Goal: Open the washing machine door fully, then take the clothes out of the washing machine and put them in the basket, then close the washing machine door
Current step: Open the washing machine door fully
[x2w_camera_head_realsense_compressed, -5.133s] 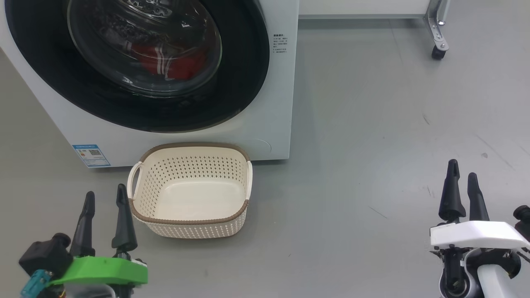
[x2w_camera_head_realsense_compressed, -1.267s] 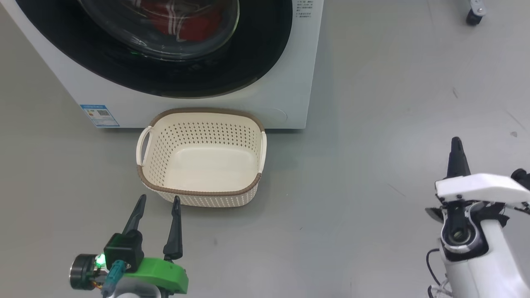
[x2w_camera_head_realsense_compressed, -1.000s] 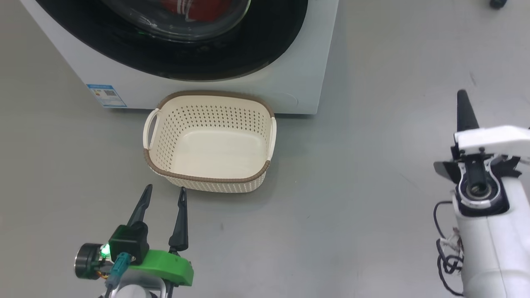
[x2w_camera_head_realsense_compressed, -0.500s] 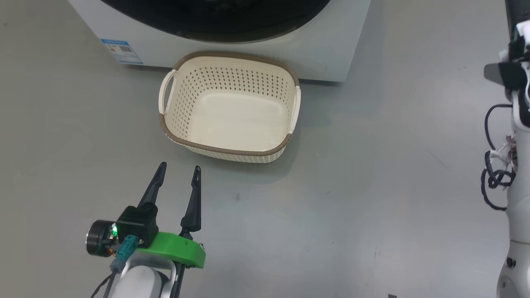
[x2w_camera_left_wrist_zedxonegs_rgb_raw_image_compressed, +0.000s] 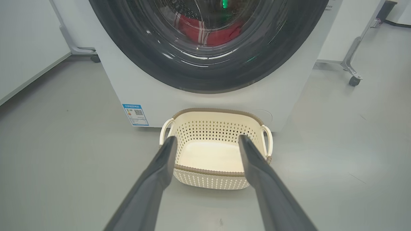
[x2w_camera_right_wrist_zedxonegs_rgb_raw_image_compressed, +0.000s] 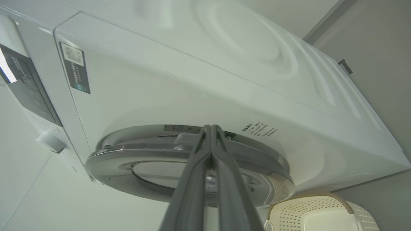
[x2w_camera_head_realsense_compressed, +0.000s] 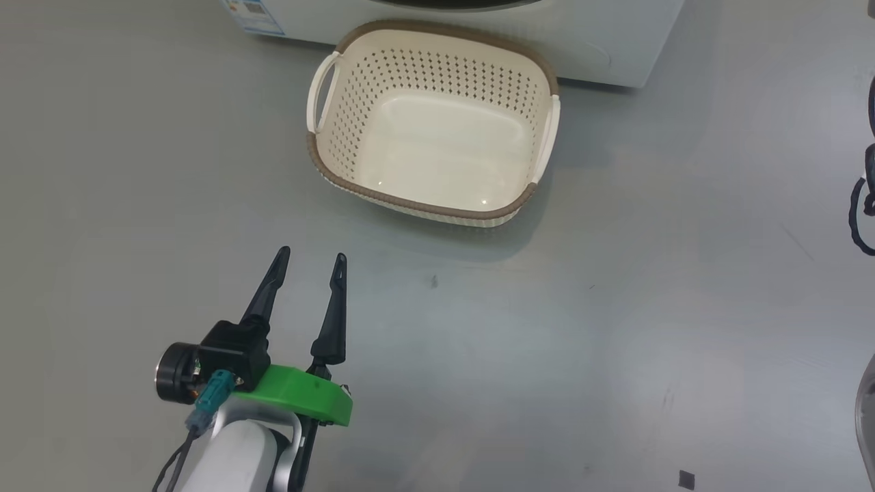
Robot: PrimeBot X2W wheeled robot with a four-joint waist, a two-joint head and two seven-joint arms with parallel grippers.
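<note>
Sitting just before one white front-loading washing machine (x2w_camera_left_wrist_zedxonegs_rgb_raw_image_compressed: 128, 86), one cream perforated plastic basket with a brown rim (x2w_camera_head_realsense_compressed: 424, 205) is empty. The machine's one round black-rimmed glass door (x2w_camera_left_wrist_zedxonegs_rgb_raw_image_compressed: 144, 64) is closed over red striped clothes (x2w_camera_left_wrist_zedxonegs_rgb_raw_image_compressed: 218, 33). Over open grey floor (x2w_camera_head_realsense_compressed: 615, 307) before the machine, the left end effector (x2w_camera_head_realsense_compressed: 312, 257) is spread wide, holding nothing. The right end effector (x2w_camera_right_wrist_zedxonegs_rgb_raw_image_compressed: 211, 128), clenched on nothing, points at the door's edge.

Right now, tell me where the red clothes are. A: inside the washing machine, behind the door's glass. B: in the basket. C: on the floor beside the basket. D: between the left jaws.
A: in the left wrist view the clothes show red through the glass of the washing machine door, and the basket in front of it holds nothing.
</note>
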